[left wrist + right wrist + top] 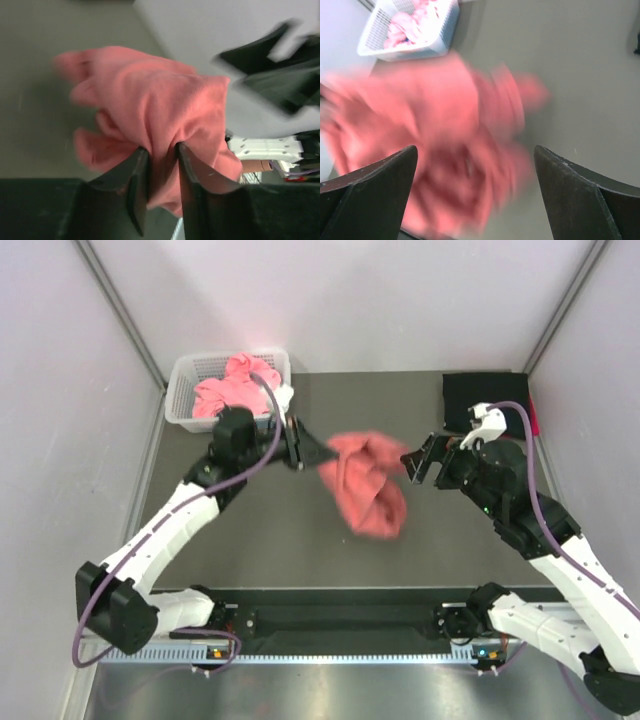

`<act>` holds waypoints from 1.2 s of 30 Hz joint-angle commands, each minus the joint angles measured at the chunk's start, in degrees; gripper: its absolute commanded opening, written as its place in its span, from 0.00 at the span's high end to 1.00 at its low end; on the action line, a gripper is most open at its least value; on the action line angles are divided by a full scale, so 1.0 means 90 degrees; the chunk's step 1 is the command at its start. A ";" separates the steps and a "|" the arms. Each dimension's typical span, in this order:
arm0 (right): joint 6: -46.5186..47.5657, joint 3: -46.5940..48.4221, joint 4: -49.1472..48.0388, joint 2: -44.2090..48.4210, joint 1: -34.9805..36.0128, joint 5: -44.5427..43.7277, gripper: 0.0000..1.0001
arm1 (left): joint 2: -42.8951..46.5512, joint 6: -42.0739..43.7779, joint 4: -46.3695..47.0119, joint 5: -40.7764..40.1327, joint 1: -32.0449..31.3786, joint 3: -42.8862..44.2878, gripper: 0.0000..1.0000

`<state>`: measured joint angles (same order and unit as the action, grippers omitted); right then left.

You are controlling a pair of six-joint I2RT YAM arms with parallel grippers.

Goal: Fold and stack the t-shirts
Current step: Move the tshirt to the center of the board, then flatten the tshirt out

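1. The dark surface (260, 540) spans the view. Both arms reach in from its near edge toward the middle.
2. The red shirt (365, 485) is over mid-surface, between the two pincers. It is a crumpled salmon bundle with no sleeve or hem that can be made out. Its long axis slants from its far-left corner, at the left pincer, down toward the near right. Whether its lower end rests on the surface cannot be told.
3. A white basket (185, 390) sits in the far-left corner, well apart from the bundle, with pink shirts (225, 390) heaped inside.
4. A black shirt (480, 395) lies flat in the far-right corner, behind the right arm.
5. The left pincer (318, 455) is clenched on the red shirt. Its wrist view shows a fold of cloth wedged between the two narrow-set fingers (137, 180), with the rest billowing ahead.
6. The right pincer (412, 468) is released, its jaws spread wide and holding nothing. It faces the bundle's right edge from just beside it, with blurred cloth filling the space ahead. This arm is likely the one to take a second corner, so the shirt can be spread along a left-right line.
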<state>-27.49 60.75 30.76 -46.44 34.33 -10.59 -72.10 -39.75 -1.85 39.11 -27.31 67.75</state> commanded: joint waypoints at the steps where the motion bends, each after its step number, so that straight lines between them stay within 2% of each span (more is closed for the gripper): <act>1: -0.0237 0.0008 0.0643 0.0169 -0.0054 -0.0200 0.00 | 0.0469 -0.0115 -0.0037 -0.0682 0.0066 -0.1996 0.64; 3: -0.0334 -0.0158 0.0907 0.0266 -0.0054 -0.0355 0.00 | 0.0637 0.0128 -0.0999 -0.1411 0.0066 -0.2621 0.54; 5: -0.0393 -0.0441 0.0976 0.0286 -0.0054 -0.0561 0.00 | 0.0793 0.0440 -0.1511 -0.1805 0.0066 -0.2790 0.44; 6: -0.0422 -0.0538 0.0976 0.0248 -0.0054 -0.0755 0.00 | 0.0832 0.0500 -0.1833 -0.2203 0.0066 -0.2830 0.41; 8: -0.0481 -0.0841 0.0899 0.0131 -0.0064 -0.0854 0.02 | 0.0843 0.0675 -0.1904 -0.2402 0.0075 -0.2820 0.39; 11: -0.0704 -0.1290 0.0616 -0.0230 -0.0083 -0.0738 0.06 | 0.0580 0.0783 -0.1934 -0.2238 0.0066 -0.2645 0.39; 14: -0.0930 -0.1856 0.0206 -0.0630 -0.0190 -0.0523 0.18 | 0.0267 0.0910 -0.1641 -0.1807 -0.0012 -0.2605 0.39; 18: -0.1038 -0.2511 -0.0594 -0.1147 -0.0513 0.0411 0.30 | -0.0182 0.1203 -0.1495 -0.1827 -0.0275 -0.2625 0.38; 21: -0.1028 -0.2736 -0.1181 -0.1489 -0.0621 0.1056 0.36 | -0.0688 0.1252 -0.1260 -0.1330 -0.0393 -0.2684 0.38; 27: -0.0823 -0.2698 -0.1963 -0.1929 -0.0591 0.2550 0.37 | -0.1052 0.1057 -0.0754 -0.0929 -0.0657 -0.2897 0.39; 32: -0.0804 -0.2610 -0.1973 -0.2359 -0.0562 0.2758 0.41 | -0.1227 0.1047 -0.0537 -0.1054 -0.0647 -0.2539 0.38; 36: -0.0842 -0.2580 -0.1943 -0.2604 -0.0543 0.2710 0.40 | -0.1890 0.1067 -0.0596 -0.1007 -0.0647 -0.2118 0.38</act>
<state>-35.51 35.38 15.97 -69.34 29.12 12.03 -86.13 -30.50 -10.94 28.99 -33.15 45.30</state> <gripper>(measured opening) 0.595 0.623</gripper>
